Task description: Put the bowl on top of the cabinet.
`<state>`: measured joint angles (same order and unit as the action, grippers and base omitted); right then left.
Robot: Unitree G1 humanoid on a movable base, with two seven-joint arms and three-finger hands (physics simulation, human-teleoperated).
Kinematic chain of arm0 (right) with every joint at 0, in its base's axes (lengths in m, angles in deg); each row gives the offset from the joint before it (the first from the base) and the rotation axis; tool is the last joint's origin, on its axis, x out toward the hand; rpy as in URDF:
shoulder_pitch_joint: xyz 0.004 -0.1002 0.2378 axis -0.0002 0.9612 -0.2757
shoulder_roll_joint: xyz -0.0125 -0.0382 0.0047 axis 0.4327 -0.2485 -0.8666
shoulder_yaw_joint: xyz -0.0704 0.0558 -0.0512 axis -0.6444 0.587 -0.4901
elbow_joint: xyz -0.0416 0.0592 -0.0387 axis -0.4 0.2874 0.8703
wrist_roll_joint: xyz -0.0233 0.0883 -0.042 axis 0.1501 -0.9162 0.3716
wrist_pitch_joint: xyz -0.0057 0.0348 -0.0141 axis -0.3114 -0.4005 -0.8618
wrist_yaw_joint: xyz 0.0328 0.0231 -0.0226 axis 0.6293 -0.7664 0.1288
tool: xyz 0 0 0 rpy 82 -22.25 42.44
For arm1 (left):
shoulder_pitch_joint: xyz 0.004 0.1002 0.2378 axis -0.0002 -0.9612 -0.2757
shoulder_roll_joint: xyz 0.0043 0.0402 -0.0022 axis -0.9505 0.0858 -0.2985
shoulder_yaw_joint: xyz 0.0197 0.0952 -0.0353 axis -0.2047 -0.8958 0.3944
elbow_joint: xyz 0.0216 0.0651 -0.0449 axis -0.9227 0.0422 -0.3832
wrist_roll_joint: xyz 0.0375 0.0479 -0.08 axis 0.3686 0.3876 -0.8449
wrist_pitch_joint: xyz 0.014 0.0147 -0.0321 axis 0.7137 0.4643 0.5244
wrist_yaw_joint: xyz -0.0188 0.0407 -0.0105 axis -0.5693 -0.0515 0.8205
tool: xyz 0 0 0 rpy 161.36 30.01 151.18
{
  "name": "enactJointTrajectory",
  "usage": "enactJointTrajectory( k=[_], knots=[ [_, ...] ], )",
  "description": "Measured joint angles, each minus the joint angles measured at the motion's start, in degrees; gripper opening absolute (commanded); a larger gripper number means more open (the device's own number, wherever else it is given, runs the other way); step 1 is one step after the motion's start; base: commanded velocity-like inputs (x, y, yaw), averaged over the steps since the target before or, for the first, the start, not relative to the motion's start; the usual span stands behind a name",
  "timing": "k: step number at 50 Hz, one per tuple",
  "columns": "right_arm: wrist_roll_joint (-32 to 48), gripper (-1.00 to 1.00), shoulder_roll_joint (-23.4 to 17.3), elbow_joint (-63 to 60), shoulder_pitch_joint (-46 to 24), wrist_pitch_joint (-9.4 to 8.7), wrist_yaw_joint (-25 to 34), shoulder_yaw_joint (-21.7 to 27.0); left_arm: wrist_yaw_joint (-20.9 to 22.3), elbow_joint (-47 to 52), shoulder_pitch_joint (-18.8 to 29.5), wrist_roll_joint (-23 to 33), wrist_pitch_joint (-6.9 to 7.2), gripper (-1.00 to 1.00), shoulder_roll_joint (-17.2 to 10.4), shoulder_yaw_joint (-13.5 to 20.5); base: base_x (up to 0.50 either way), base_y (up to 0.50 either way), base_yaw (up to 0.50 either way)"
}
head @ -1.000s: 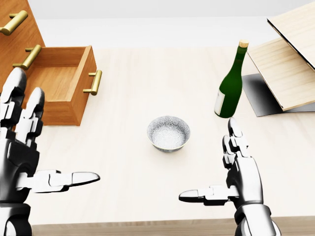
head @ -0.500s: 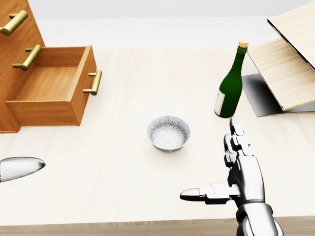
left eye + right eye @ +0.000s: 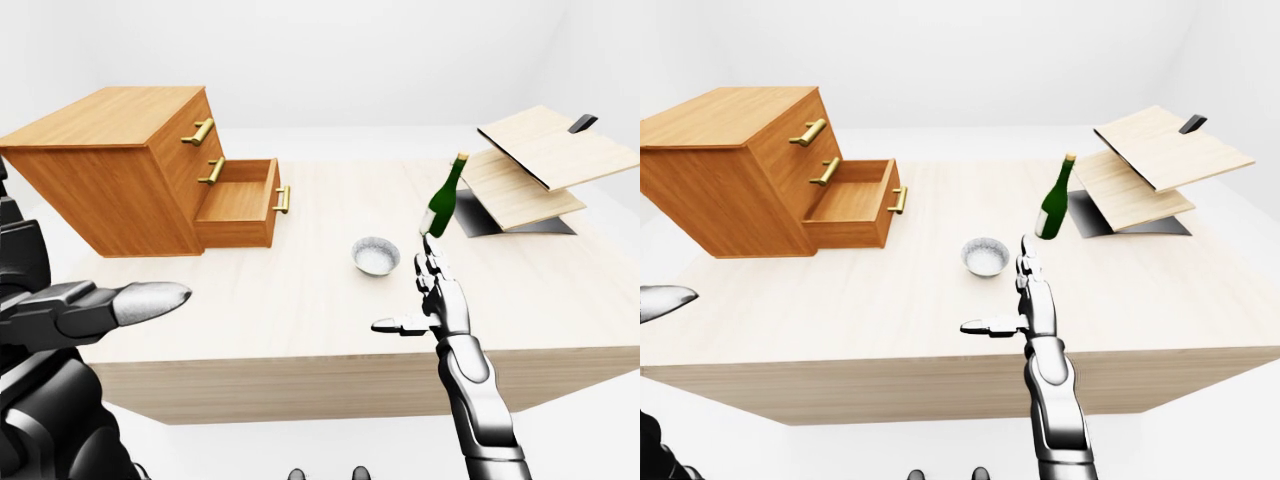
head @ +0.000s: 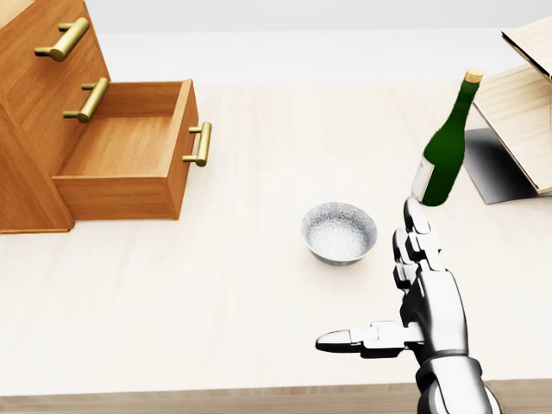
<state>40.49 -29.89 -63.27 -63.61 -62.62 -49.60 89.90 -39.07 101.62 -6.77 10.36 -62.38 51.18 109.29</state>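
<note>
The bowl (image 4: pixel 339 233) stands upright on the tabletop (image 4: pixel 216 293), not on the cabinet (image 3: pixel 110 170), and neither hand touches it. In the head view the whole picture has slid to the right since half a second ago: bowl, cabinet and bottle (image 4: pixel 444 147) all sit further right by a like amount, so the camera has turned and the things themselves have not moved. The cabinet lies up and to the left of the bowl, well apart, with its lowest drawer (image 4: pixel 129 159) pulled out toward the bowl. The bottle stands upright up and to the right of the bowl, near it. The right hand (image 4: pixel 427 302) keeps the same place in the head view, below and right of the bowl, fingers straight and spread, thumb stuck out to the left, holding nothing. The left hand (image 3: pixel 70 310), whose fingertip showed at the head view's left edge half a second ago, has left that view; the left-eye view shows it far left of the bowl, spread, one finger (image 3: pixel 150 298) pointing right.
</note>
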Motion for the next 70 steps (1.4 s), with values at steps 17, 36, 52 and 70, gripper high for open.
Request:
enactJointTrajectory(
  k=[17, 36, 52, 70],
  knots=[
    [0.07, 1.0, 0.29, -0.69, 0.11, 0.0, -0.05, 0.01, -2.67, -1.11, 1.82, -5.24, 0.0, 0.89, -4.26, 4.15, 0.0, 0.5, 0.0],
    [-0.37, 1.0, 0.48, -0.73, -0.02, 0.0, -0.01, 0.01, -4.72, -6.28, 3.21, -8.5, 0.0, 0.89, -9.33, 7.96, 0.0, 0.28, 0.0],
    [-1.03, 1.0, -0.53, -1.88, 0.11, 0.0, 0.07, 0.43, -4.96, -9.18, 3.51, -8.83, 0.0, 0.89, -11.01, 8.98, 0.0, 0.06, 0.0],
    [-1.08, 1.0, 0.31, -2.11, 0.17, 0.0, -0.16, 0.27, -5.22, -10.13, 3.51, -9.14, 0.0, 0.89, -11.78, 9.64, 0.0, 0.18, 0.0]
  ],
)
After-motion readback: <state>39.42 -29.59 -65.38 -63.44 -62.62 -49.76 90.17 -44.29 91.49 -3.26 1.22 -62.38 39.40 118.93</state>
